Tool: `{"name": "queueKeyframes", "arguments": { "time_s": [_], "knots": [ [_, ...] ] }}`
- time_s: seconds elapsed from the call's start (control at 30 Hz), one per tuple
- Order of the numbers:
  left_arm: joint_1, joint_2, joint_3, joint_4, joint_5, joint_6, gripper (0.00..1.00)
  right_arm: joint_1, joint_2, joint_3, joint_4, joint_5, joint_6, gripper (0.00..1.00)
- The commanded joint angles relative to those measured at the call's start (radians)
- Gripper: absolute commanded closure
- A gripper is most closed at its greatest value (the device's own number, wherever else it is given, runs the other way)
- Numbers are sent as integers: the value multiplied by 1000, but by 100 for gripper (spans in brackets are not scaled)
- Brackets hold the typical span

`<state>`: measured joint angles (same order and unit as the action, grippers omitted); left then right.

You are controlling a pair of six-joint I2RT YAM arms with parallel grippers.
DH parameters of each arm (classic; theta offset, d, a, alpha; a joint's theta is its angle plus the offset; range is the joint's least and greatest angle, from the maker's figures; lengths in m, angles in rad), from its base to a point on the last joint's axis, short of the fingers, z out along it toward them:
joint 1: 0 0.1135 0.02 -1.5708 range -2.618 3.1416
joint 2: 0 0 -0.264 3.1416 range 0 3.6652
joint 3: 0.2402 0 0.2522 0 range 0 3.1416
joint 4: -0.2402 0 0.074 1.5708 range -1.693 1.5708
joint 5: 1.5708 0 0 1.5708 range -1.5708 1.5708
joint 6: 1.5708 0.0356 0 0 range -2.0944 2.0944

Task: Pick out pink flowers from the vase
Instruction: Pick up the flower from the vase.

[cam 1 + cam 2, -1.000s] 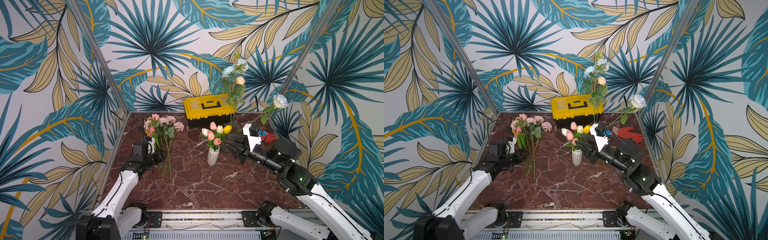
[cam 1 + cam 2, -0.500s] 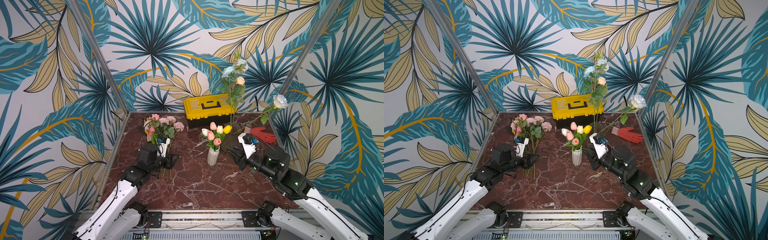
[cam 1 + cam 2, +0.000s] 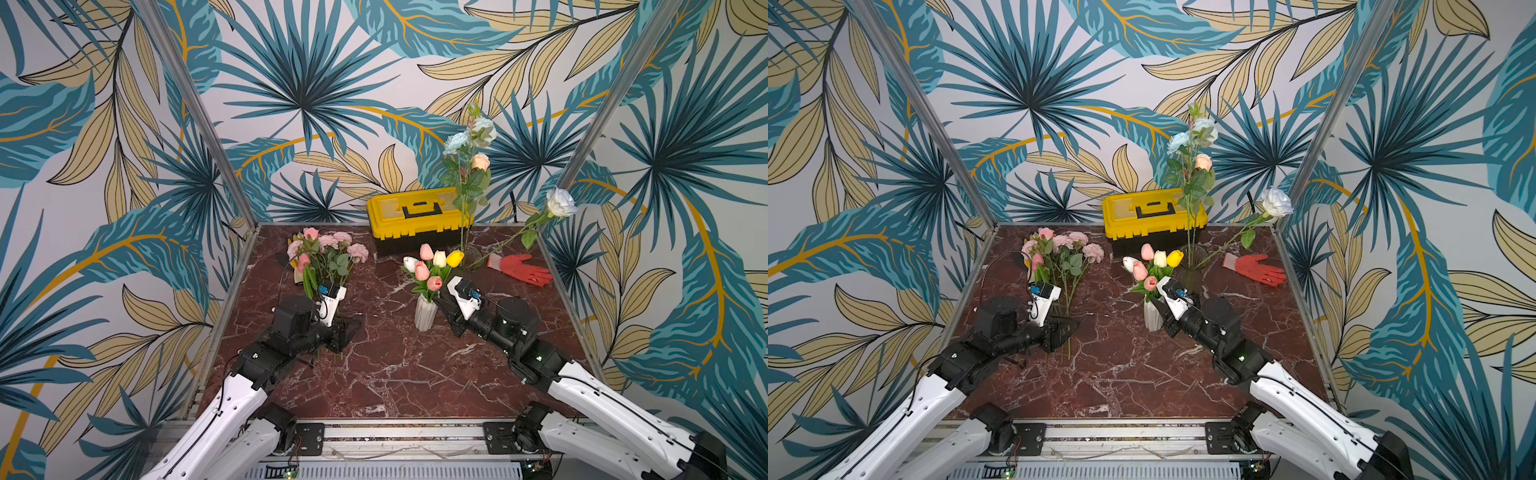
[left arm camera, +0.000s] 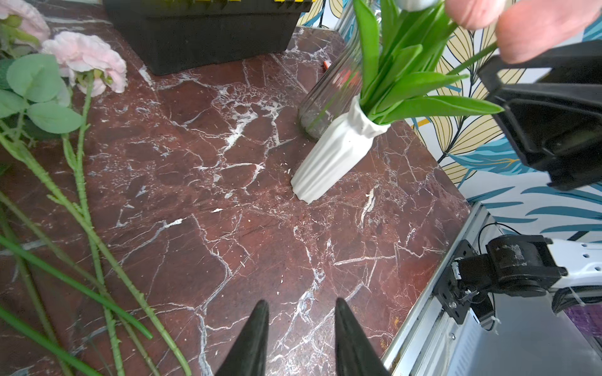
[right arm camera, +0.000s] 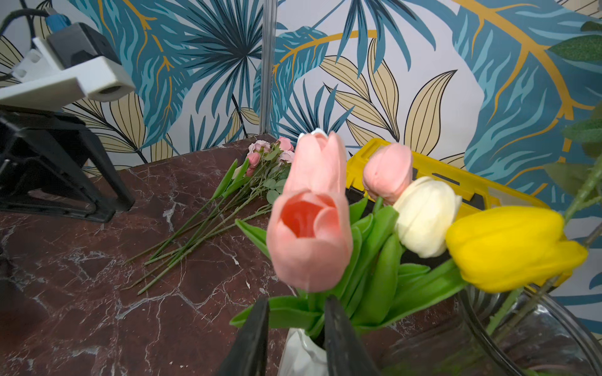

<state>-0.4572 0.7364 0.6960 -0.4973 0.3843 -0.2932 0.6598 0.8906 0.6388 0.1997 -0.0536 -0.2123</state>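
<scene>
The right gripper (image 3: 441, 296) reaches in at the neck of the vase (image 3: 424, 313) in both top views. Its tips sit just under the lowest of three pink tulips (image 3: 422, 270), which stand in the vase with a white tulip (image 3: 410, 263) and a yellow tulip (image 3: 455, 258). The left gripper (image 3: 353, 325) hangs low over the table (image 3: 395, 374), well apart from the vase and above the stem ends of a bunch of pink flowers (image 3: 328, 245). These lie flat, their blooms beyond its tips. A toolbox (image 3: 415, 212) stands farther off than both grippers.

In the left wrist view the left gripper (image 4: 301, 304) has its jaws apart with only bare marble between them, so it holds nothing. The green stems lie just to one side of it, with a pale bloom of the pink flowers (image 4: 86, 55) farther out. The vase (image 4: 335, 153) stands ahead, well clear of the tips.

In the right wrist view the right gripper (image 5: 296, 304) has its jaws partway apart at the mouth of the vase (image 5: 299, 355), one finger on each side of the green stems and leaves under the nearest of the pink tulips (image 5: 309, 237). The fingers show in front of the leaves, still apart, so they do not pinch a stem. The other two pink blooms rise behind the nearest one, with the white tulip (image 5: 426, 215) and yellow tulip (image 5: 511, 247) off to one side. The pink flowers (image 5: 270, 153) lie on the table well beyond the tips.
</scene>
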Motion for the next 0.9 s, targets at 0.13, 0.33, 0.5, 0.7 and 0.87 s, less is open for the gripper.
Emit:
{"name": "queueKeyframes", "arguments": {
  "time_s": [0.13, 0.33, 0.5, 0.7, 0.87],
  "knots": [
    [-12, -7, -9, -14, -30, 34, 65, -9, 56, -8, 145, -8, -22, 73],
    [-13, -14, -10, -13, -41, 35, 65, -18, 79, -21, 157, -3, -14, 76],
    [-12, -19, -9, -15, -50, 32, 65, -22, 103, -36, 187, -7, 2, 78],
    [-12, -22, -10, -16, -59, 33, 65, -32, 132, -42, 216, -17, 11, 80],
    [-12, -23, -10, -16, -61, 36, 65, -36, 143, -51, 236, -23, 18, 87]
  ]
}}
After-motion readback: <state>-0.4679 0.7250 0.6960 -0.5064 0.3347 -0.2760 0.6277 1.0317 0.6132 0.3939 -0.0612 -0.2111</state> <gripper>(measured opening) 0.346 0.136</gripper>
